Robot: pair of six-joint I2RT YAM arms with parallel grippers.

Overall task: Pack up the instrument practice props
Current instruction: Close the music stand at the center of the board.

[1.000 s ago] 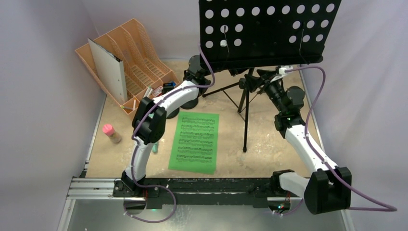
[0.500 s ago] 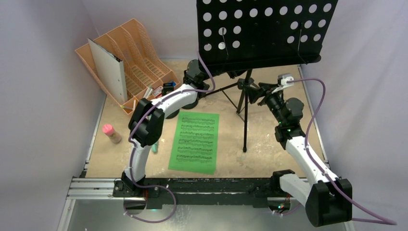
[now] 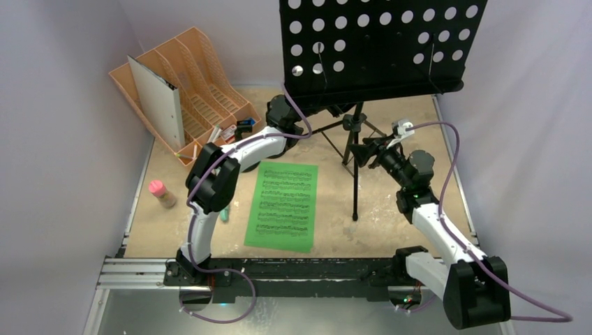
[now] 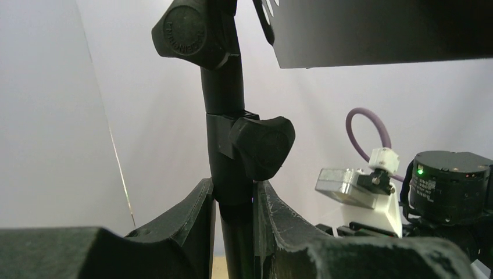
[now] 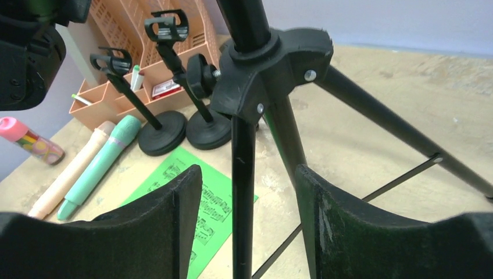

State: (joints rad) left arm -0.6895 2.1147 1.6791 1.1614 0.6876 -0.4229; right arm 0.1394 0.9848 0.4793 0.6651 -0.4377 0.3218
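Note:
The black tripod stands at the back middle, its perforated music desk filling the top of the overhead view. My left gripper is shut on the tripod's upright pole, just below a black clamp knob. My right gripper is open astride one tripod leg below the leg hub, with a gap on both sides. A green sheet-music page lies flat. Two black clip poles stand behind it. The teal microphone and the pink-capped bottle lie to the left.
The orange file rack with a grey binder stands at the back left. A peach-coloured stick lies beside the teal microphone. Pale walls close in on the left, back and right. The arms' mounting rail runs along the near edge.
My right gripper has come down and nearer, from beside the upper pole to around a tripod leg. The music desk has shifted slightly left. My left gripper kept its hold.

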